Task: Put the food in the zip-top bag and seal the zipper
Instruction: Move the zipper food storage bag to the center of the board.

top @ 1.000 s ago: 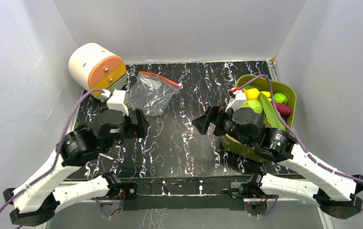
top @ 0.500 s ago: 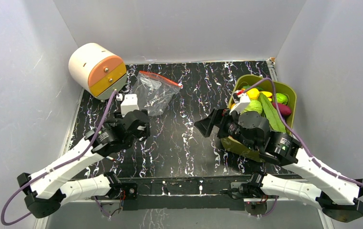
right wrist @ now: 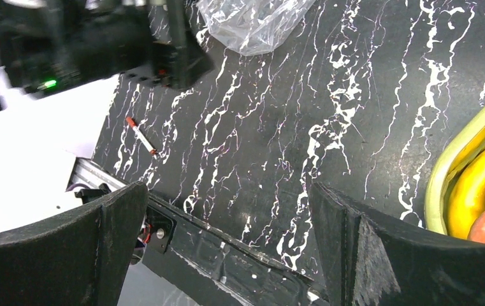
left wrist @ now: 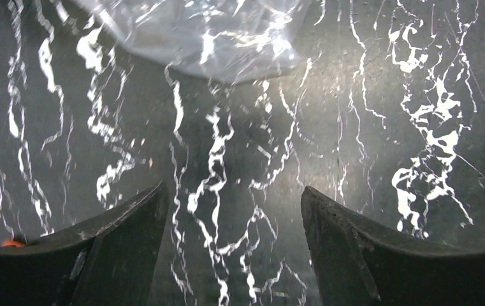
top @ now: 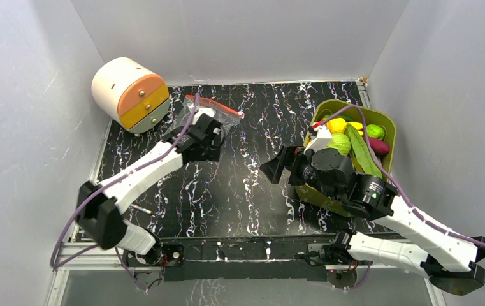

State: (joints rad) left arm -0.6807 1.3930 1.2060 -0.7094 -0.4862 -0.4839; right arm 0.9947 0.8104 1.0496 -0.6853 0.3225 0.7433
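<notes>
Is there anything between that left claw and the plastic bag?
No. In the left wrist view, only bare marbled table lies between the open left gripper and the bag.

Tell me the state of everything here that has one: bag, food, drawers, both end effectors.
zip-top bag: lying crumpled, looks empty
zipper: open or shut, cannot tell
food: piled in the green tub
drawer unit: all three drawers shut
left end effector: open, empty, just short of the bag
right end effector: open, empty
</notes>
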